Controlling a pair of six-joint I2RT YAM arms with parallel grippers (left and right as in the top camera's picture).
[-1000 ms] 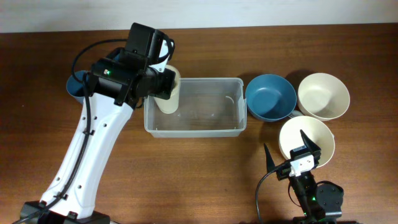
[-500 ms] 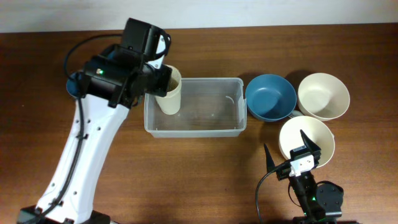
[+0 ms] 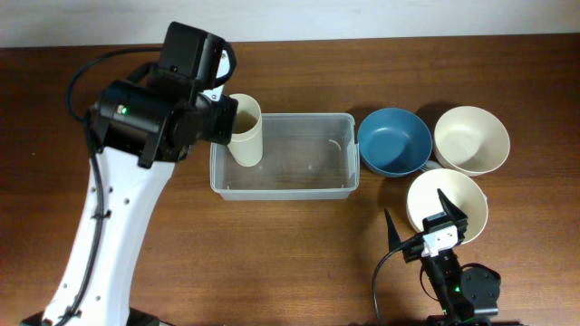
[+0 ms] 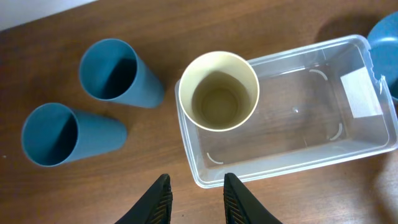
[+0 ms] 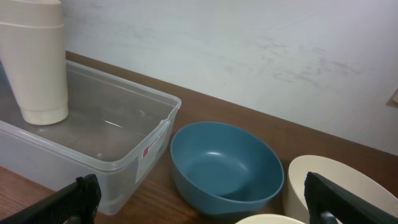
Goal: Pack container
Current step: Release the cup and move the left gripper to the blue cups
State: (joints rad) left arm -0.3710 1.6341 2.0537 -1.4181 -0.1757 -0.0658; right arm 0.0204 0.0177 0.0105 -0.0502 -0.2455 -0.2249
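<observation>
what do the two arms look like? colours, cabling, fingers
Left arm: white links, black joint and wrist housings, looping black cable, small green light, black tapered fingers. Right arm: mostly black, small white block at the wrist, thin black lead, black pointed tips.

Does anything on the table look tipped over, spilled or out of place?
Nothing stands out. The cream cup stands upright in the container, at its left end; the blue cups and three bowls sit upright, nothing spilled.
</observation>
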